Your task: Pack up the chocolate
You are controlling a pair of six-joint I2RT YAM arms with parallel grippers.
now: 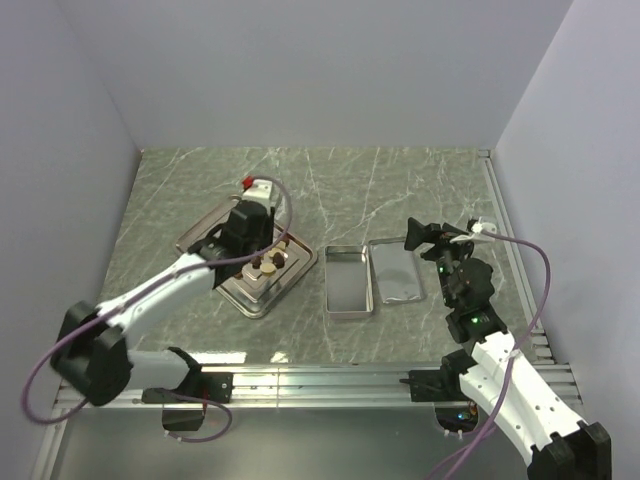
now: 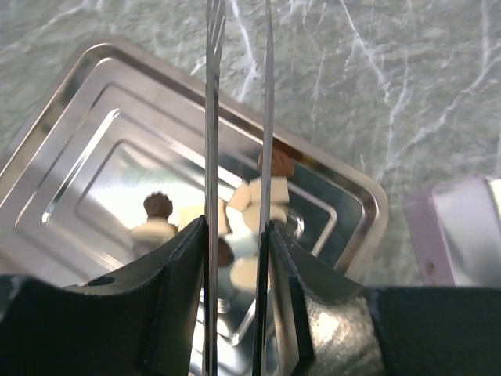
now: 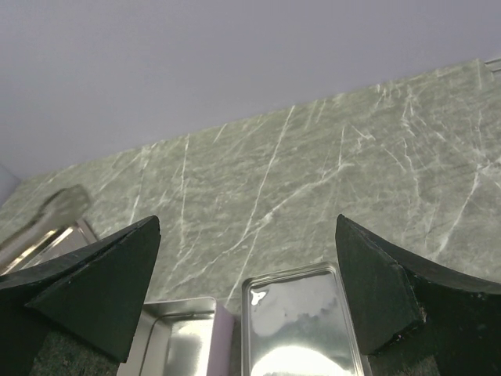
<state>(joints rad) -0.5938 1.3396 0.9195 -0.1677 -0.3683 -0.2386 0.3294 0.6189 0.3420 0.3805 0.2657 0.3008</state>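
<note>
The chocolate is a cluster of small cream and dark brown lumps on the ridged steel tray. My left gripper hangs over them, shut on a pair of metal tongs. The two tong blades run between my fingers and stand slightly apart above the cream lumps; their tips leave the left wrist view at the top. A dark lump lies to the left. My right gripper is open and empty, raised over the silver tin and its lid.
The open tin and the lid lie side by side right of the tray. Grey walls close in the marble table on three sides. An aluminium rail runs along the near edge by the arm bases.
</note>
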